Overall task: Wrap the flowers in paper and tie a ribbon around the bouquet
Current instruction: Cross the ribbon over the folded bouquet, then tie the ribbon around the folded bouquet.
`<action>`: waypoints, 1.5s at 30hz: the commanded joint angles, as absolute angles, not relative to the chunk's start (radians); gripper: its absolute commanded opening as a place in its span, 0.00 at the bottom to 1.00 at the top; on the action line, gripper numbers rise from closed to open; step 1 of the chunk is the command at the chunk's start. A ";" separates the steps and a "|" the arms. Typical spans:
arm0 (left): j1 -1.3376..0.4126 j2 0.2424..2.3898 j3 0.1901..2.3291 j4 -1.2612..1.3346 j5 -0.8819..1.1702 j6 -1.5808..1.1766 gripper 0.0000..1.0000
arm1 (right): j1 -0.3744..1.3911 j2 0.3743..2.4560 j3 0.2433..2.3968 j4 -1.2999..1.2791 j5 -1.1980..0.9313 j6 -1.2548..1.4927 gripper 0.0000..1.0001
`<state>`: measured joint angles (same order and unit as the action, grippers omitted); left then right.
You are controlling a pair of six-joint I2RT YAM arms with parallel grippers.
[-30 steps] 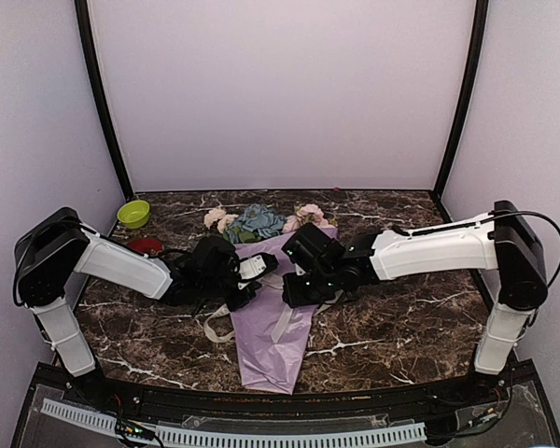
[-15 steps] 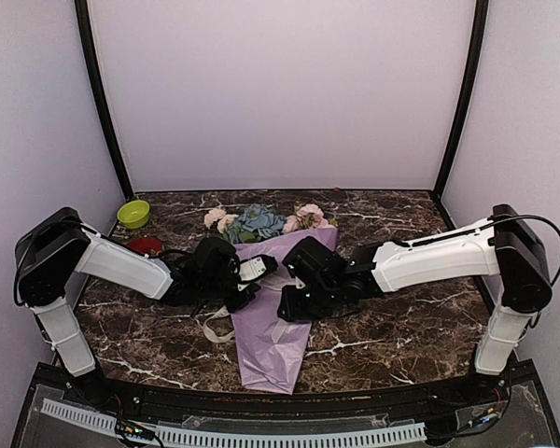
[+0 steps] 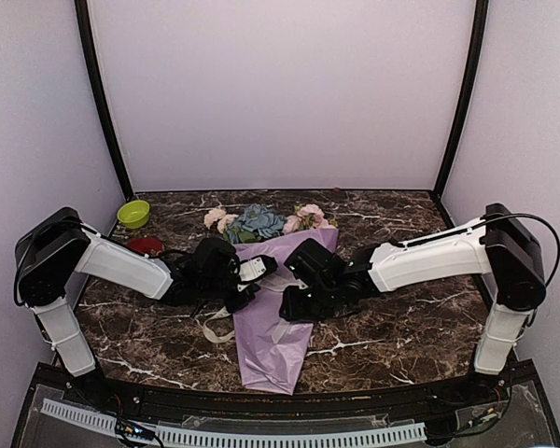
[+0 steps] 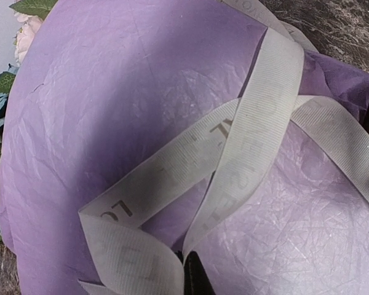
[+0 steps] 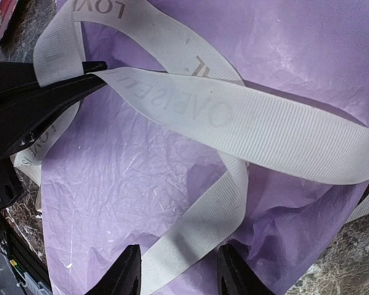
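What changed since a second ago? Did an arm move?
The right gripper slid a little toward the near edge over the bouquet, and its jaws opened wider, a strand of the ribbon lying between them. The left gripper stayed shut on the ribbon; the bouquet stayed put.

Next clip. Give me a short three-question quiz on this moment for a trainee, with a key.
1. True or false: the left claw is shut on the ribbon.
2. What lies between the fingers of the right claw? A) a ribbon strand lying on the bouquet; B) a rose head; C) a bare stem.
3. What colour is the bowl at the far left corner of the table?
Key: 1 true; 2 A; 3 green.
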<state>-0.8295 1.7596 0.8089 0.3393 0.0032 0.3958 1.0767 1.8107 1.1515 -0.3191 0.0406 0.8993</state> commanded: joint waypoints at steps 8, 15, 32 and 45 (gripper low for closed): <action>-0.828 1.765 0.817 0.306 0.022 0.386 0.00 | 1.046 1.917 1.224 -0.266 0.035 0.877 0.41; -0.828 1.758 0.813 0.301 0.026 0.386 0.00 | 1.016 1.909 1.175 -0.209 0.015 0.890 0.07; -0.825 1.475 0.815 0.170 0.072 0.312 0.74 | 0.985 1.832 1.054 -0.169 -0.025 0.871 0.00; -0.687 1.570 1.006 -0.201 0.013 0.017 0.29 | 0.983 1.829 1.058 -0.188 -0.025 0.849 0.00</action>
